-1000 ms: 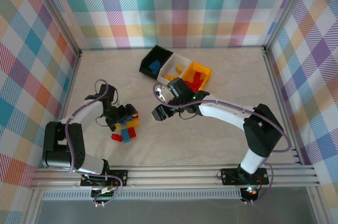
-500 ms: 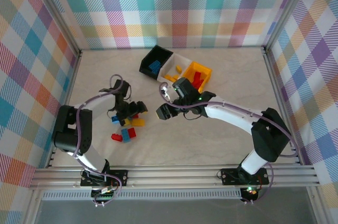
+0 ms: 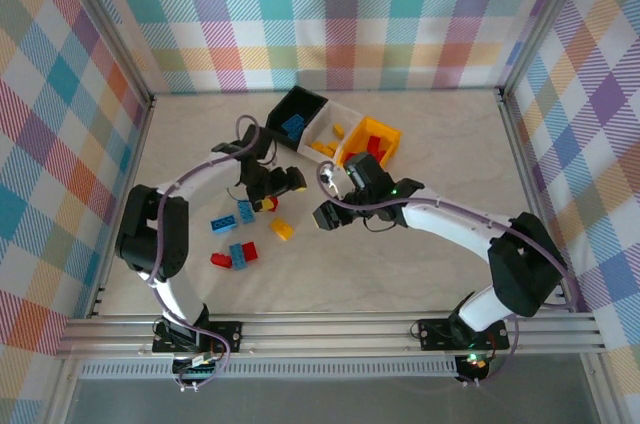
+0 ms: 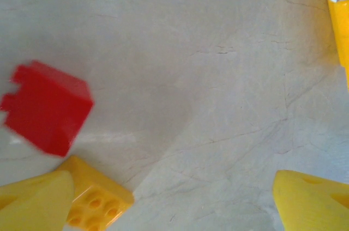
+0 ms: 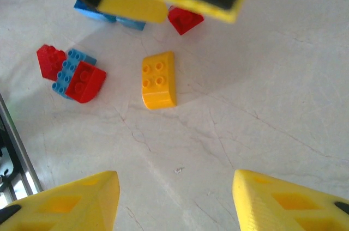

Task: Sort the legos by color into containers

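Left wrist: fingers [image 4: 311, 201] spread, blurred red lego [image 4: 46, 108] seemingly lying free.

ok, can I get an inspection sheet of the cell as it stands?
Surface: pale table, no spills seen.
Job's things: black bin holds blue, white bin yellow, yellow-orange bin red; yellow brick and red-blue cluster among those loose.
Clutter: nothing seen.
Grippers: left gripper open, nothing between; right gripper likewise.
Cables: purple cable along each arm.
Surroundings: plaid walls, aluminium frame.
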Robot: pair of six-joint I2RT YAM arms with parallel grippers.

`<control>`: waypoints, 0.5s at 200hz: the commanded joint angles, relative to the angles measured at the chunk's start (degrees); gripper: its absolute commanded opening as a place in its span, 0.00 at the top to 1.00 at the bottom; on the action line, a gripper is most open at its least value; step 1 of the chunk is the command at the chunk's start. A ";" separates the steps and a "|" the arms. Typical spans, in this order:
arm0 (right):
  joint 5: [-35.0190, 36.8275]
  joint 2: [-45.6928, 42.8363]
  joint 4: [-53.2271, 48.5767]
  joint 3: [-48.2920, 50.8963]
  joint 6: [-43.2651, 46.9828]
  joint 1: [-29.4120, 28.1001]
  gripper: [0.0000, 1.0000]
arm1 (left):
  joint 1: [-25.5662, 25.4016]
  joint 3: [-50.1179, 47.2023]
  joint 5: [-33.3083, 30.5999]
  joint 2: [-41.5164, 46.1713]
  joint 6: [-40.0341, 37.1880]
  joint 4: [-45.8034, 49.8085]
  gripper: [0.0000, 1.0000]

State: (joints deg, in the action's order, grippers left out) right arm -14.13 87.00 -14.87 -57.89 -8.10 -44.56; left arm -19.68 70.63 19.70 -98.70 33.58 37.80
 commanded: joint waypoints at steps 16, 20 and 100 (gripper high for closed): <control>2.33 5.25 0.68 -1.16 1.85 -5.80 0.44 | 6.48 -1.11 -2.79 10.49 -2.73 10.44 0.06; 2.49 6.11 0.88 -1.65 1.92 -6.41 0.44 | 7.28 -1.77 -2.95 11.56 -2.99 10.91 0.06; 6.21 23.21 -2.14 -15.16 6.65 -11.49 0.46 | 18.27 -11.86 -2.06 26.11 -3.44 15.92 0.04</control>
State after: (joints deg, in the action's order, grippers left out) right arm -9.78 106.78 -14.68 -68.64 -5.10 -55.18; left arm -2.98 60.80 17.34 -75.07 30.37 50.17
